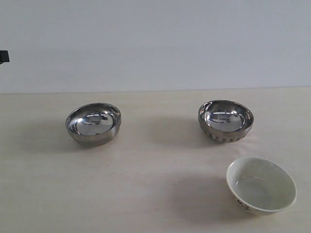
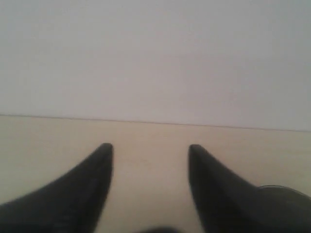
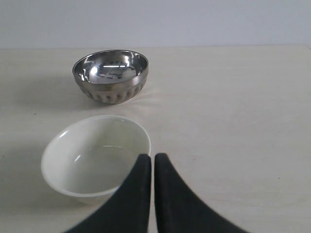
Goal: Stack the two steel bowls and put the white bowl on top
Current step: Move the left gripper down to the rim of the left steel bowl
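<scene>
Exterior view alone takes in all three bowls, each upright and apart on the counter [image 1: 146, 194]. The smooth steel bowl [image 1: 93, 124] is far left, the ribbed steel bowl [image 1: 225, 121] far right, and the white bowl [image 1: 261, 185] near right, near the ribbed one. Apart from a left fingertip at the exterior view's left edge, the fingers show only in the wrist views.

Right wrist view has the right fingers [image 3: 138, 194] pressed together with nothing between them. Their tips overlap the white bowl [image 3: 95, 155] at its rim, but they do not touch it. The ribbed steel bowl [image 3: 111, 75] stands beyond.

Left wrist view gives the left fingers [image 2: 82, 189] spread wide, holding nothing, over bare counter [image 2: 150, 136] and facing the wall [image 2: 155, 58].

The counter's far edge meets the wall [image 1: 155, 43] behind the steel bowls. Bare counter lies open between those two bowls and across the near left.
</scene>
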